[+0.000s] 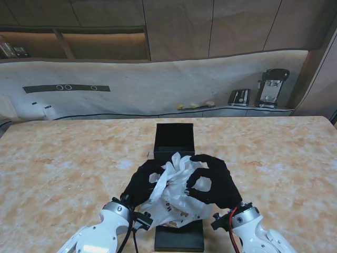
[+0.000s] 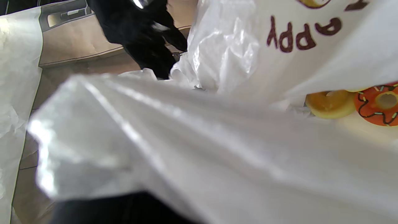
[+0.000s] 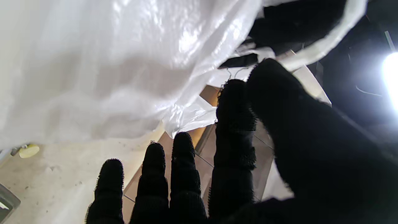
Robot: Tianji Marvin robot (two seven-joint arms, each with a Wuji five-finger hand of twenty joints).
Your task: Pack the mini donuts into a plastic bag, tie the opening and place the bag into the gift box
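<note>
A white plastic bag (image 1: pixel 176 197) with brown lettering rests between my two black-gloved hands, over a black lid (image 1: pixel 179 237) near me. Its crumpled opening (image 1: pixel 176 163) sticks up between the hands. My left hand (image 1: pixel 145 182) is shut on the bag's left strip, which fills the left wrist view as a bright band (image 2: pixel 192 146). My right hand (image 1: pixel 213 182) is still part open around the right strip. Through the bag (image 2: pixel 295 37) a yellow mini donut (image 2: pixel 329 102) and an orange one (image 2: pixel 379 104) show. The black gift box (image 1: pixel 175 138) stands open just beyond the bag.
The marble table (image 1: pixel 63 158) stretches wide to both sides. Behind its far edge a white sheet (image 1: pixel 158 84) covers a counter with black appliances (image 1: pixel 273 87) at the right and small yellow things (image 1: pixel 195 105) along the edge.
</note>
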